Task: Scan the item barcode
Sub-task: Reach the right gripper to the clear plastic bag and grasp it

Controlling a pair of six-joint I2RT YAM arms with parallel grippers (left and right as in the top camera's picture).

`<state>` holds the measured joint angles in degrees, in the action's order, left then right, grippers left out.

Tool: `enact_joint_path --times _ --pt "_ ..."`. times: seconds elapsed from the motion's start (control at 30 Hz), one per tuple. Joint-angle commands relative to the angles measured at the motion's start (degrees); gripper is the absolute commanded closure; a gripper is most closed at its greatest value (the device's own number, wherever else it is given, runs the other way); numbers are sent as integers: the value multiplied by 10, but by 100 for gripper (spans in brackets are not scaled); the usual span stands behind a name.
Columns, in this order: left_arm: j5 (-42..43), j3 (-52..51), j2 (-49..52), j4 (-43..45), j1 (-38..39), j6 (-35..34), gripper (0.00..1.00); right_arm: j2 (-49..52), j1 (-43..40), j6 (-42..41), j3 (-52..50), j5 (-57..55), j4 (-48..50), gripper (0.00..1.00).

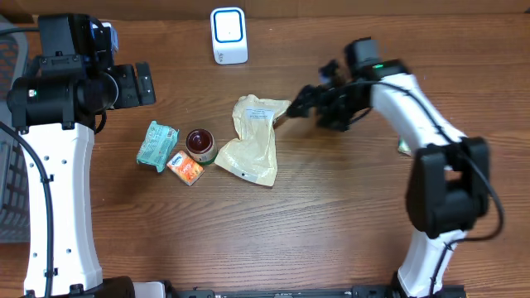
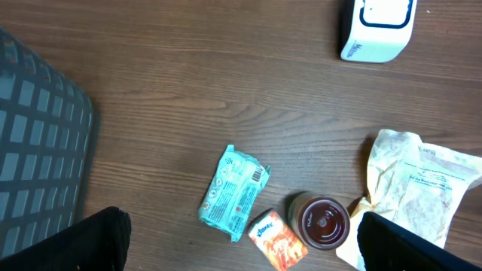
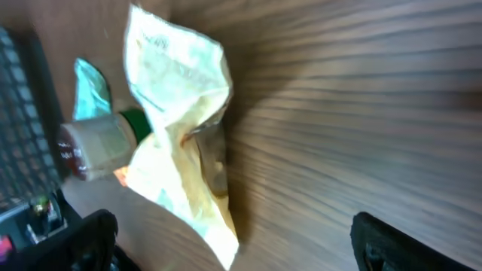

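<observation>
The white scanner with a blue face [image 1: 228,35] [image 2: 376,26] stands at the back of the table. A crumpled beige pouch [image 1: 252,136] [image 3: 177,83] [image 2: 422,192] lies flat in the middle, its printed label facing up. My right gripper [image 1: 302,106] [image 3: 245,245] hovers just right of the pouch's upper corner, jaws wide open and holding nothing. My left gripper [image 1: 137,83] [image 2: 245,245] hangs open high above the left side of the table, over the small items, also holding nothing.
Left of the pouch lie a teal packet [image 1: 156,145] [image 2: 233,192], a dark red jar upside down on its green lid [image 1: 199,143] [image 2: 322,220] and an orange tissue pack [image 1: 185,168] [image 2: 277,239]. A grey mesh basket [image 1: 12,165] [image 2: 38,150] sits at the left edge. A greenish item [image 1: 403,147] peeks from behind the right arm.
</observation>
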<state>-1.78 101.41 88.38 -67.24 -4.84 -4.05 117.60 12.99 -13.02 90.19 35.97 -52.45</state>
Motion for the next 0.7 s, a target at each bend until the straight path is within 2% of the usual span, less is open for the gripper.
enact_joint_path --times 0.0,0.13,0.27,0.33,0.4,0.53,0.67 --pt "-1 11 -7 2 3 11 1 37 30 -20 -9 6 24 2" --pt "-1 11 -7 2 3 11 0 68 65 -23 -9 1 63 0" --pt "-1 11 -7 2 3 11 0 87 80 -52 -9 1 105 9" --pt "-1 11 -7 2 3 11 0 96 84 -73 -9 1 124 20" --pt "-1 11 -7 2 3 11 0 101 86 -80 -9 1 135 36" --pt "-1 11 -7 2 3 11 1 104 88 -80 -9 -12 140 77" --pt "-1 11 -7 2 3 11 1 103 85 -80 -9 -12 138 82"
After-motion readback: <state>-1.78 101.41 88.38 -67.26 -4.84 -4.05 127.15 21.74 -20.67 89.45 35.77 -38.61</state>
